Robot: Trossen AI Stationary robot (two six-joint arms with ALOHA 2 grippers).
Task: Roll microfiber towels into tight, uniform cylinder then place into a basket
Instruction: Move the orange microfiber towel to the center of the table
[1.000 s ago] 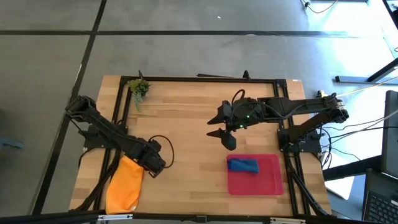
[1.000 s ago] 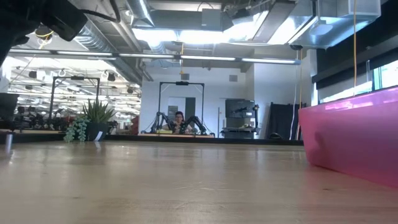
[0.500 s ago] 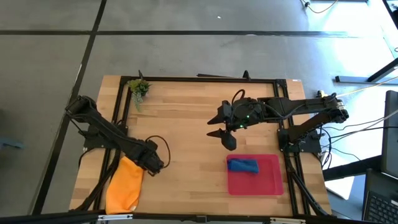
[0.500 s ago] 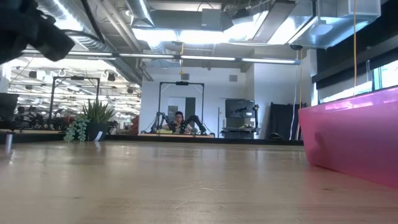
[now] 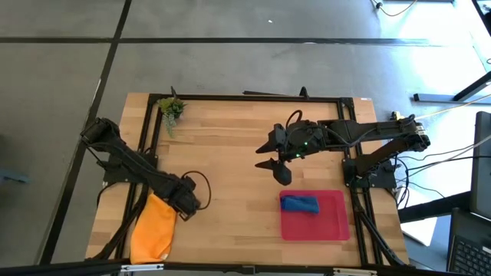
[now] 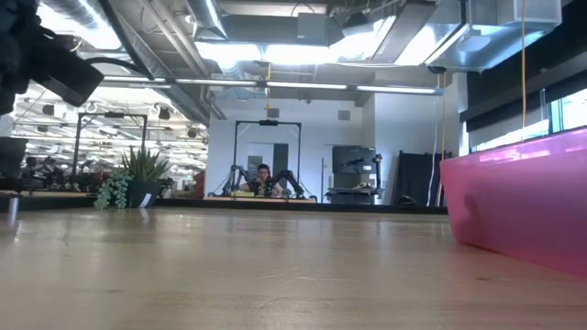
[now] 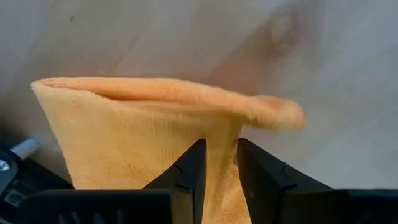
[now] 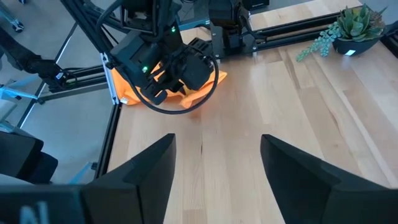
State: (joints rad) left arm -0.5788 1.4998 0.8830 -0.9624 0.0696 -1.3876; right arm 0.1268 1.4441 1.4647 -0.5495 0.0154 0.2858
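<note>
Bright orange microfiber towel (image 5: 153, 230) lies lengthwise near-to-far at the wooden counter's (image 5: 230, 153) left-near corner; left hand (image 5: 182, 205) is over its far edge. Right hand (image 5: 272, 168) open.

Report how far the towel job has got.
Done: the blue towel lies rolled in the red tray. In hand: nothing yet; the left hand comes down to the orange towel, which is still loose. Left: roll it and put it in the tray. The right hand waits open above the table.
</note>
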